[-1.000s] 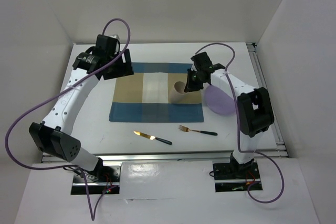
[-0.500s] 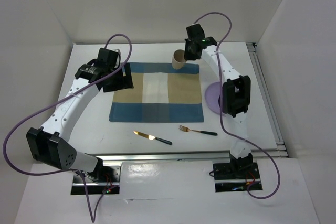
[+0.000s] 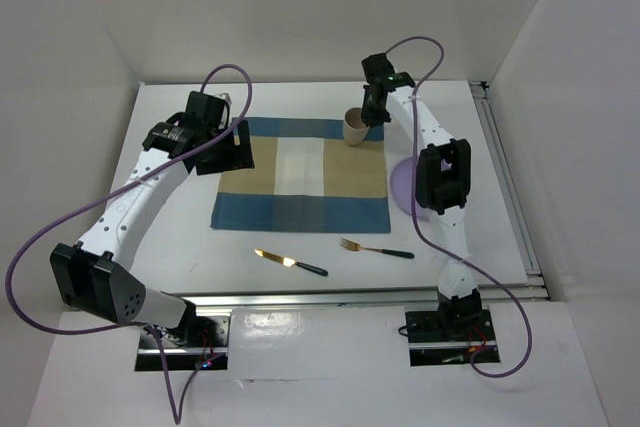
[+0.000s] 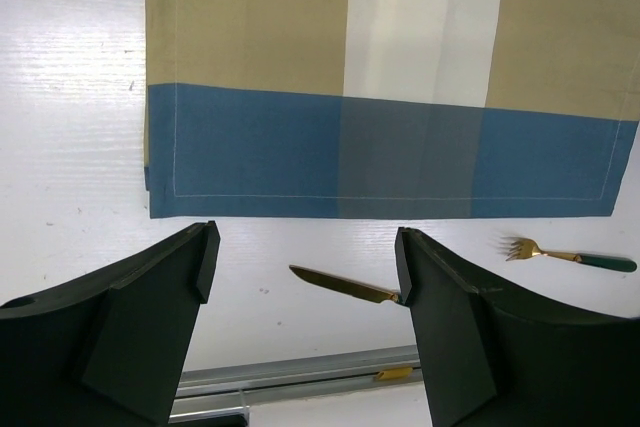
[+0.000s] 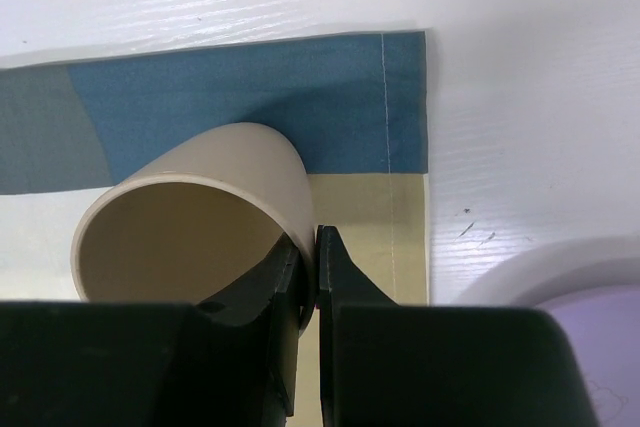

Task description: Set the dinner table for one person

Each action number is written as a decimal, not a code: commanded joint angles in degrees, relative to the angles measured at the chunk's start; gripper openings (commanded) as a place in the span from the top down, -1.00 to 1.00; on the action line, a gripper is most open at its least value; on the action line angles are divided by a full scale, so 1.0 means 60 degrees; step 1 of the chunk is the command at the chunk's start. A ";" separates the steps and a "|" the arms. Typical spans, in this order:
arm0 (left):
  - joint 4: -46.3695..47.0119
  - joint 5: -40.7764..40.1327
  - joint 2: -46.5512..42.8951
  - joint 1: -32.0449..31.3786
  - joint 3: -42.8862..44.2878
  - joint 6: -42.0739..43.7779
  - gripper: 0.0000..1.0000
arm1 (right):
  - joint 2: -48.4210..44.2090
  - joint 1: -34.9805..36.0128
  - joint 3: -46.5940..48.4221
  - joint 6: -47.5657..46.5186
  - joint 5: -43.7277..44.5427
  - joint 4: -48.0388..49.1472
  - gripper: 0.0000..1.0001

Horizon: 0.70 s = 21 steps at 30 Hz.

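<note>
My right gripper (image 3: 371,114) is shut on the rim of a beige cup (image 3: 355,126), one finger inside and one outside, holding it at the far right corner of the blue-and-tan placemat (image 3: 298,175). In the right wrist view the cup (image 5: 195,212) is over the placemat's blue corner (image 5: 250,97). My left gripper (image 3: 222,143) is open and empty above the placemat's left edge. A gold knife (image 3: 290,263) and a gold fork (image 3: 376,248) with dark handles lie on the white dinner table (image 3: 170,237) in front of the placemat. A purple plate (image 3: 406,187) lies right of the placemat, partly hidden by my right arm.
A silver rail (image 3: 300,297) runs along the table's near edge. White walls enclose the back and sides. In the left wrist view the knife (image 4: 340,285) and fork (image 4: 565,256) lie below the placemat's blue band (image 4: 380,162).
My right gripper has carried the cup from the placemat's middle right to its far edge, then a little right to the far right corner. My left gripper has moved slightly.
</note>
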 commanded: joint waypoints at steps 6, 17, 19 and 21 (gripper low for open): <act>0.0137 0.0031 -0.0209 0.0028 0.0063 0.0182 -0.79 | -0.0904 -0.0083 -0.0515 0.0179 0.0582 0.0010 1.00; 0.0137 0.0031 -0.0121 0.0028 -0.0039 0.0182 -0.79 | -0.1112 -0.0259 -0.0209 0.0266 0.0991 -0.0106 1.00; 0.0327 -0.0057 -0.0034 0.0028 -0.0228 0.0182 -0.79 | -0.1199 -0.0259 -0.0486 0.0266 0.0992 -0.0106 1.00; 0.0868 -0.0377 0.0257 0.0028 -0.0828 0.0066 -0.79 | -0.1200 -0.0259 -0.0604 0.0266 0.0992 -0.0003 1.00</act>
